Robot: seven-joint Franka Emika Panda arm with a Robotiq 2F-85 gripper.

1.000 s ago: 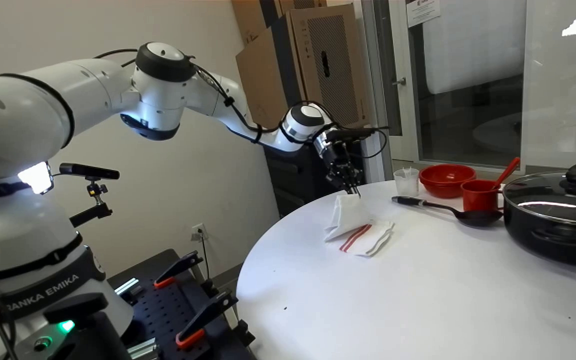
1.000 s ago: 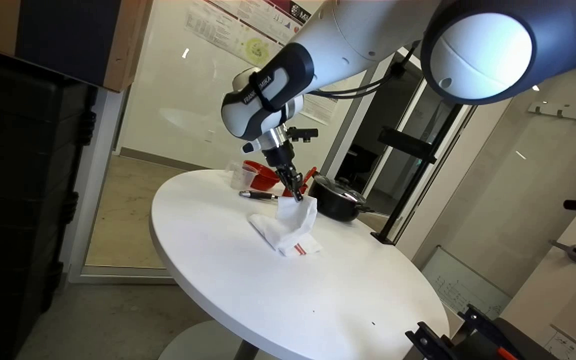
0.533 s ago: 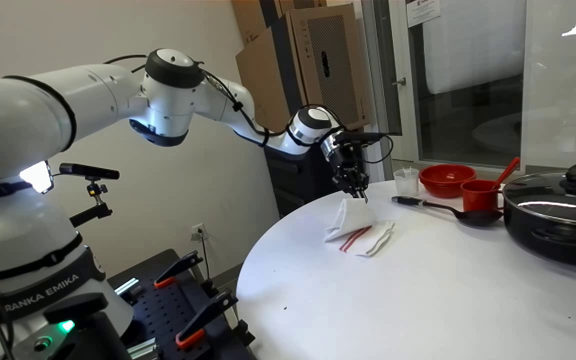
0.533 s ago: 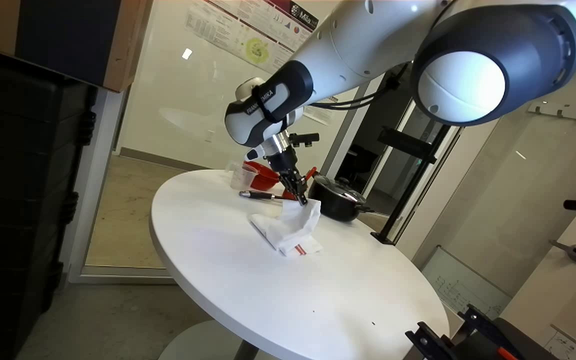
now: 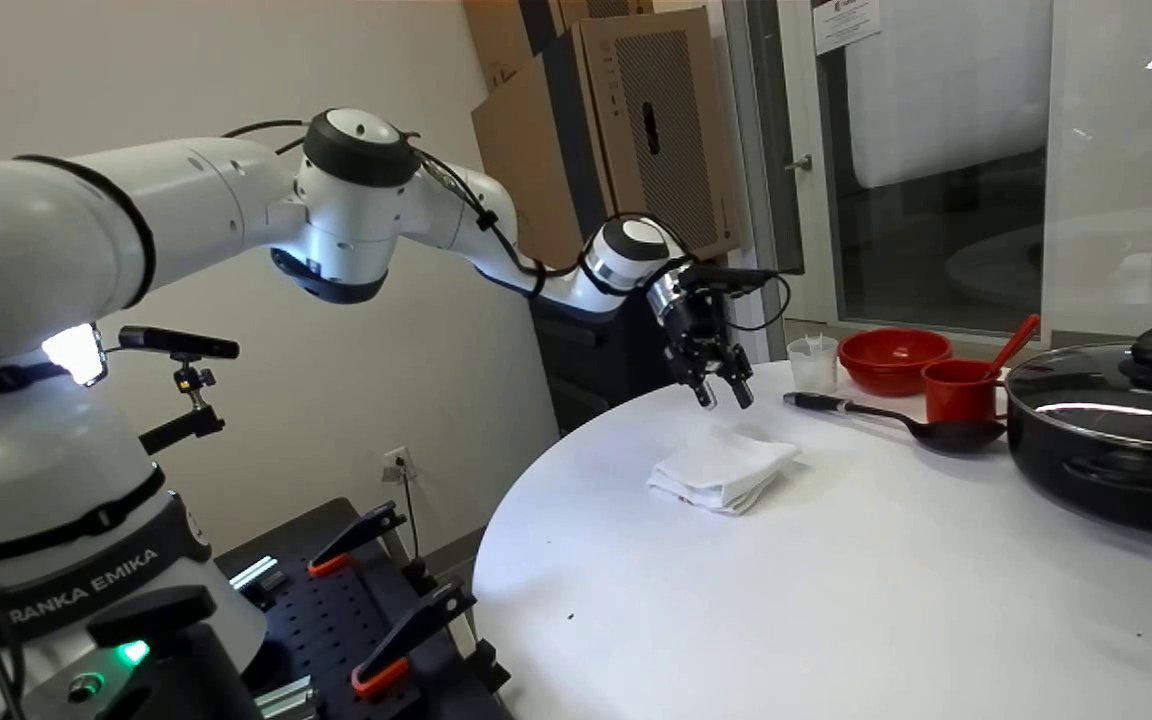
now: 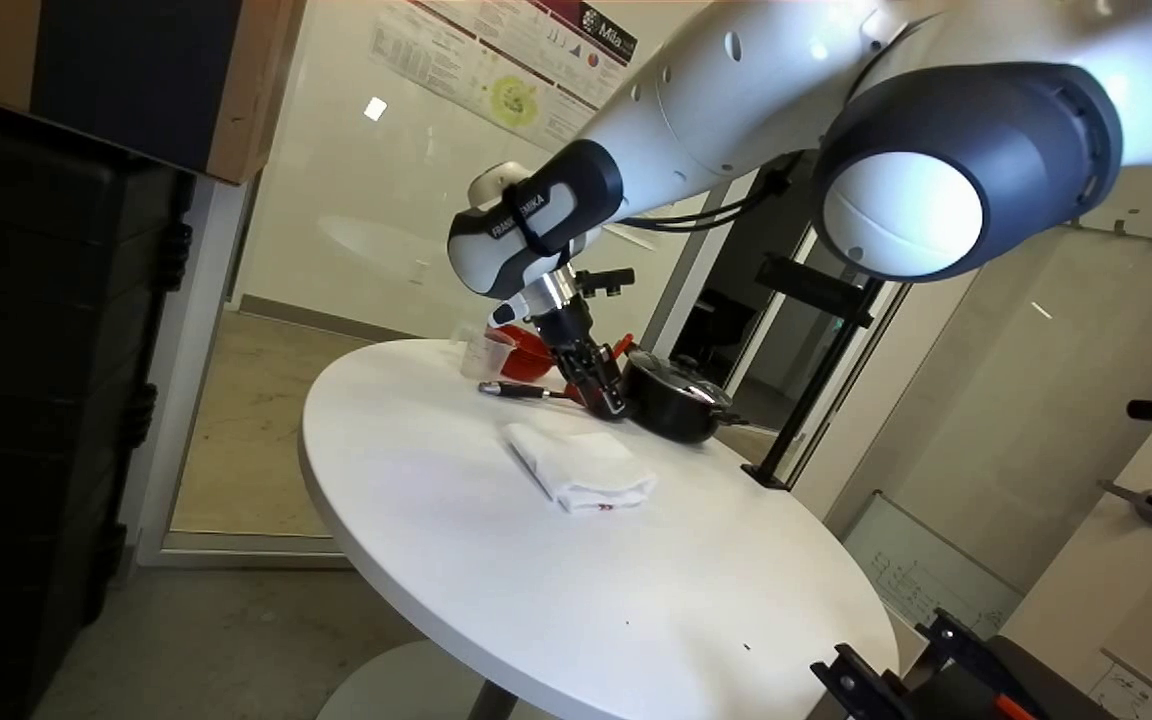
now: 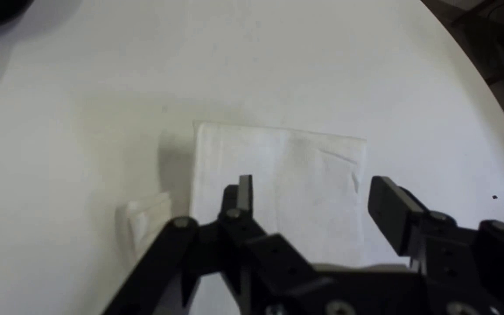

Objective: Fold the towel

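Looks all but folded — see the white cloth towel (image 5: 723, 466) lying in a low, layered stack on the round white table (image 5: 836, 600), with a speck of red stripe (image 6: 606, 507) at one edge. Perhaps needs squaring: in the wrist view, notice a small cloth corner (image 7: 149, 215) jutting beside the main square. Holds nothing in the black two-finger gripper (image 5: 725, 397), spread wide and apart from the fabric. Since half a second ago, has let the raised flap go — down over red stripes then plainly visible.
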